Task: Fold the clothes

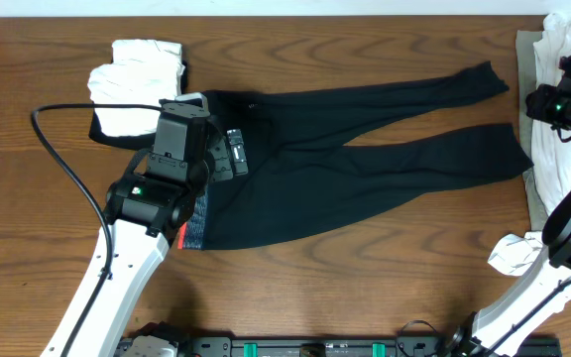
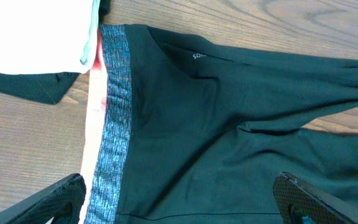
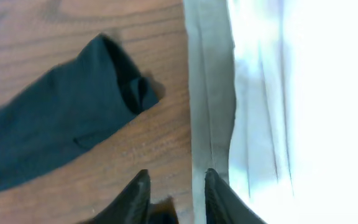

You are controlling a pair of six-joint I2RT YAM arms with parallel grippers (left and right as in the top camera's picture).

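We are looking at a wooden counter (image 1: 365, 297) carrying clothes.
Black leggings (image 1: 365, 149) are lying flat across its middle, with the grey waistband (image 1: 196, 223) toward the left and both legs running right. A folded white garment (image 1: 142, 84) is resting just beside the waistband end, a beige cloth (image 1: 526, 64) is lying along the right edge, and a crumpled white piece (image 1: 513, 255) is sitting near the front right.

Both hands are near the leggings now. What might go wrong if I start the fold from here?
1. The white garment lies against the end of the waistband; the open left hand may drag it along.
2. The right hand hovers at the edge of the beige cloth, beside the leg cuff, and may pinch the wrong fabric.
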